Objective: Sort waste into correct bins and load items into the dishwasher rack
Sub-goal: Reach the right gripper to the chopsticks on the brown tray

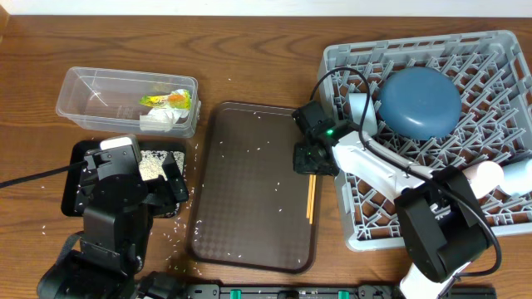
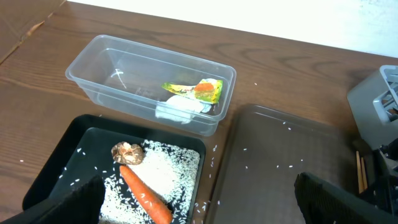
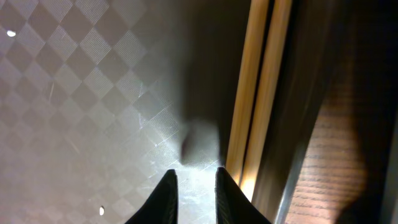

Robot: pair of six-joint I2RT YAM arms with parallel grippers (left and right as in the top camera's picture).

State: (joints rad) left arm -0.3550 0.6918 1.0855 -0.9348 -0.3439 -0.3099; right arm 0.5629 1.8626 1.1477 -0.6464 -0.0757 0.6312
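Observation:
My right gripper (image 3: 196, 174) points down at the brown serving tray (image 1: 249, 183), its fingertips a narrow gap apart with only tray surface between them. The wooden chopsticks (image 3: 258, 93) lie just right of its right finger, along the tray's right rim (image 1: 310, 199). Above the black tray (image 2: 68, 143) my left gripper (image 2: 199, 208) is wide open and holds nothing. In that tray lie a carrot (image 2: 146, 196), a brown lump (image 2: 127, 152) and white rice (image 2: 165, 171). The clear tub (image 2: 99, 56) holds a green-yellow wrapper (image 2: 199, 89) and white paper (image 2: 180, 107). A blue plate (image 1: 420, 101) sits in the grey rack (image 1: 499, 50).
Loose rice grains are scattered on the brown tray and on the wooden table around the black tray. A black cable (image 1: 332, 79) loops over the rack's left edge. White and pale items (image 1: 486, 176) sit in the rack's right side, partly hidden by my right arm.

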